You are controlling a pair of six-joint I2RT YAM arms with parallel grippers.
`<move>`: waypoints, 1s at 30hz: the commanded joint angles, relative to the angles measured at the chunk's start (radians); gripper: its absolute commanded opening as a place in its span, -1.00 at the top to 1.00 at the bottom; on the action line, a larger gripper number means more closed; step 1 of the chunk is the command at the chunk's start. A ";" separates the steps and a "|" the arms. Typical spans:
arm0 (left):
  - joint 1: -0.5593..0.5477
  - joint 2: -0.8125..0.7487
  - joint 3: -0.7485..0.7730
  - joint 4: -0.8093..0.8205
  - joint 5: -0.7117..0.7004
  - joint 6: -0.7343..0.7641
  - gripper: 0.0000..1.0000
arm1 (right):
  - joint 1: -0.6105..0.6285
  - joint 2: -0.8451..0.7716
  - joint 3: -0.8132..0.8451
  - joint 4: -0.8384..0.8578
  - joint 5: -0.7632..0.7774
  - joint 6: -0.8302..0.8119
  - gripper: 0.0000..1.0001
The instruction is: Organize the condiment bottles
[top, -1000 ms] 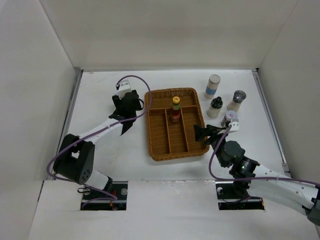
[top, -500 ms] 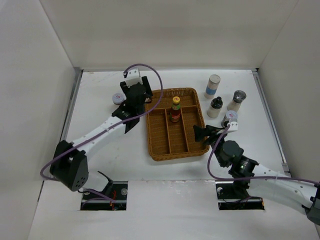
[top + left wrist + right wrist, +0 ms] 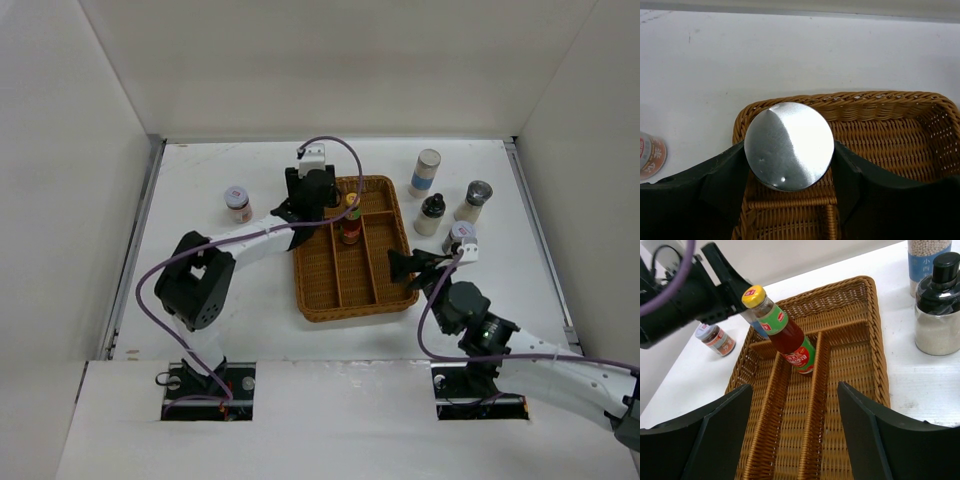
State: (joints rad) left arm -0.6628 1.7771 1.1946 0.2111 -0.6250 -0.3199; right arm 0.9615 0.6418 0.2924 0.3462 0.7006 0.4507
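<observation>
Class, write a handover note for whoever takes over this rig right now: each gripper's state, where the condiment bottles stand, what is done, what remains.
Left gripper: shut on the silver-capped jar, over the far-left corner of the wicker tray.
Right gripper: open, empty, by the tray's right edge.
Done: yellow-capped sauce bottle stands in the tray's middle compartment.
To do: place the held jar; white-lidded jar stands left of the tray; blue-banded jar, black-capped jar, grey-capped jar and another white-lidded jar stand right of it.

L pincer [image 3: 789, 172] w/ silver-capped jar [image 3: 789, 145] swung right to over tray's [image 3: 880, 96] far-left corner, white-lid jar [image 3: 238, 203] now uncovered
</observation>
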 commanded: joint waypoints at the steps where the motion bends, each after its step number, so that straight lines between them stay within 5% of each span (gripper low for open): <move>1: -0.002 -0.021 0.016 0.116 -0.041 0.007 0.35 | -0.008 -0.016 -0.007 0.037 0.013 0.008 -0.53; 7: -0.017 -0.027 -0.039 0.149 -0.054 -0.013 -0.50 | -0.010 -0.027 -0.009 0.036 0.014 0.008 -0.64; 12: -0.025 -0.212 -0.125 0.178 -0.059 -0.022 -0.85 | -0.019 -0.054 0.001 0.022 0.008 0.009 -0.59; 16: -0.050 -0.416 -0.246 0.224 -0.059 -0.031 -0.93 | -0.017 -0.062 0.091 -0.062 0.008 0.008 0.10; 19: -0.076 -0.579 -0.419 0.281 -0.065 -0.079 -0.91 | -0.054 -0.002 0.235 -0.175 0.001 -0.004 0.38; 25: -0.154 -0.830 -0.829 0.476 -0.042 -0.238 -0.77 | -0.282 0.267 0.565 -0.371 -0.104 -0.084 0.31; 30: -0.215 -0.837 -0.983 0.618 -0.022 -0.292 -0.78 | -0.538 0.459 0.744 -0.447 -0.202 -0.124 -0.25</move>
State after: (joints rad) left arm -0.8562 0.9379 0.2405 0.6544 -0.6689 -0.5449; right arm 0.5327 1.0203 0.9489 -0.0055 0.5812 0.3725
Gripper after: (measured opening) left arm 0.886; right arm 0.589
